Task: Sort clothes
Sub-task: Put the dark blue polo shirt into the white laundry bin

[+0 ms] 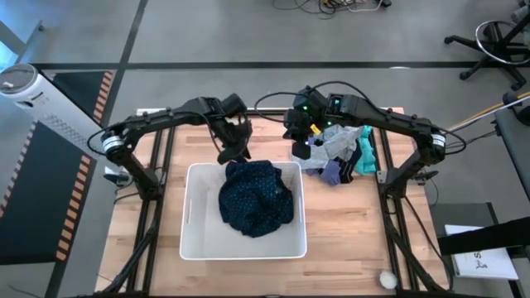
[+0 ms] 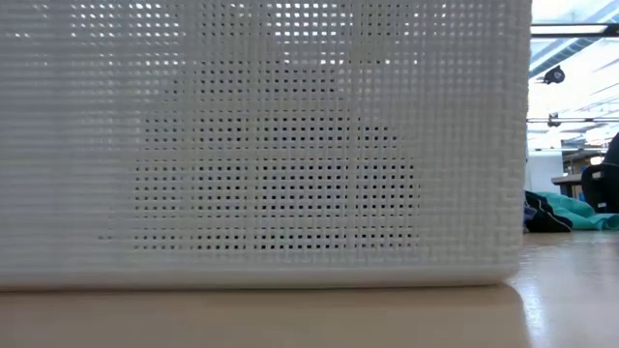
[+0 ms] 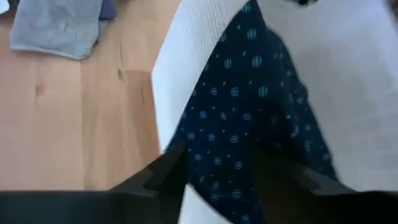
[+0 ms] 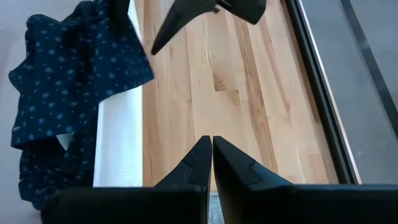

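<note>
A large navy dotted garment (image 1: 255,197) lies heaped in the white bin (image 1: 199,170), with one part draped over the bin's far rim (image 3: 193,37). My left gripper (image 1: 235,154) is open above that rim, its fingers on either side of the draped part (image 3: 249,106). My right gripper (image 1: 298,151) is shut and empty over bare wood (image 4: 208,146), beside a pile on the table's right. The pile holds a grey garment (image 1: 335,145), a teal one (image 1: 364,153), a lavender one (image 1: 333,174) and a black one (image 1: 348,170). My left gripper has the navy garment's draped part (image 3: 239,155) between its spread fingers, coming from above at the bin's far rim. I cannot tell whether the fingers touch the cloth. The garment rests in the bin and on the rim.
The bin's perforated wall (image 2: 261,145) fills the low view; teal and black cloth (image 2: 566,213) shows past its right side. Bare wood (image 1: 348,240) lies to the right of the bin. A small white ball (image 1: 387,280) sits at the table's near right corner.
</note>
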Available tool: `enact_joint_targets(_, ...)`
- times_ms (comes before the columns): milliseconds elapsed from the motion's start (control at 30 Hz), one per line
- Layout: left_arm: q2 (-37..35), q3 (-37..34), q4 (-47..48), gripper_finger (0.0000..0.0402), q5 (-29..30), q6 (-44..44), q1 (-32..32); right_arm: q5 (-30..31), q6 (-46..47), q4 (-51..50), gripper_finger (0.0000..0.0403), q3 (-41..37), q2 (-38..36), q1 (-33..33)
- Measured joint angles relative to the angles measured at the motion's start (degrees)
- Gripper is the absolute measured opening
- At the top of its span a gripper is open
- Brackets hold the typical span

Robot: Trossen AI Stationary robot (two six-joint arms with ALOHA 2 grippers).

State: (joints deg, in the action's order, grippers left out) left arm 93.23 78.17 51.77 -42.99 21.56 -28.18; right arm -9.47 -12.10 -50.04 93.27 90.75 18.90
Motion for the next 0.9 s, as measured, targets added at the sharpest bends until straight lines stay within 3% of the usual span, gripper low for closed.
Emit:
enact_joint_targets(133,-1.73,0.03,0.25,0.0039,2.0,3.53,0.57,0.01,0.03,-0.2,0.0,0.0,-0.8,0.0)
enact_joint_targets(200,-2.69,0.78,0.64,0.0011,1.95,3.87,0.63,0.0,0.02,-0.18,0.0,0.0,-1.33,0.0)
enact_joint_targets(400,-7.3,3.24,1.01,0.0002,1.93,3.35,0.63,0.02,0.06,-0.22,0.0,0.0,-3.14,0.0)
enact_joint_targets(633,-12.62,3.96,4.3,0.0004,3.34,-3.88,0.89,0.02,0.48,-0.2,0.0,0.07,-4.92,0.0)
enact_joint_targets(800,-14.85,3.87,9.75,0.0043,12.36,-3.77,1.91,0.02,0.49,-0.2,0.0,0.07,-5.29,-0.15)
enact_joint_targets(900,-15.16,3.68,10.35,0.0083,13.85,-3.48,3.28,0.04,0.48,-0.2,0.0,0.07,-5.29,-0.15)
